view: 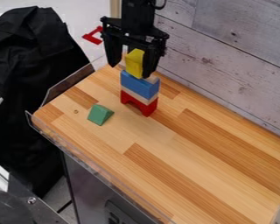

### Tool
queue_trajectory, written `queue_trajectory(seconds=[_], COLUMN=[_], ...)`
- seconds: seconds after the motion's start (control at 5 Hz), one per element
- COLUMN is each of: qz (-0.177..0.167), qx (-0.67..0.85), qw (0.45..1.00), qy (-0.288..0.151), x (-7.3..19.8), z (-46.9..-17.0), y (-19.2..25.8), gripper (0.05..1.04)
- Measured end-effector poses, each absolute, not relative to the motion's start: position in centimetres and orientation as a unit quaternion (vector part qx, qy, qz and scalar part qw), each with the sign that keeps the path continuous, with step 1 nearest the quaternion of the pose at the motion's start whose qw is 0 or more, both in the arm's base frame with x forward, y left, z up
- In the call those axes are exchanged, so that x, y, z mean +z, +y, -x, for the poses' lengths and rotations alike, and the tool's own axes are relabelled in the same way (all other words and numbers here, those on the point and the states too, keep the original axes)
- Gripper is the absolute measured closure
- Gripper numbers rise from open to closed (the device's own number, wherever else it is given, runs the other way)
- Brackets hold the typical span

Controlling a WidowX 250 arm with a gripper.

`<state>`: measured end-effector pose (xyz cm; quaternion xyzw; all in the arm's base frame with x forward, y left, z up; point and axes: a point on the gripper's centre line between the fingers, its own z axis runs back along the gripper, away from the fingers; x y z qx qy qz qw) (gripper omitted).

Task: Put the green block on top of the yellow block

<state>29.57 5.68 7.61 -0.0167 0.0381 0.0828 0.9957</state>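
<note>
Over the far end of the table [183,131]: my gripper [129,71], fingers apart, one at either side of yellow block [134,62] | yellow block tops the stack, above blue block [139,85], pale layer [135,96], red arch [141,106] | green block [99,114]: on the table, near the red arch, not touching it

The green block [98,114], yellow block [133,64] and blue block [138,85] are plain, the tabletop [183,168] brown-striped.

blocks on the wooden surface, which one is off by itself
The green block, a wedge lying alone on the wooden surface; the yellow block, blue block and red block are one above another.
</note>
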Motion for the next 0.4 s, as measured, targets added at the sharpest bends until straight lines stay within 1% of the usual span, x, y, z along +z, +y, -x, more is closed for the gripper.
queue_trajectory(seconds=[0.2,0.4], qz=[0.019,0.024], qx=[0.083,0.084], qw=[0.995,0.994], qy=[0.059,0.063], x=[6.49,6.24], z=[-29.13,-29.06], y=[5.54,5.49], gripper=[0.083,0.083])
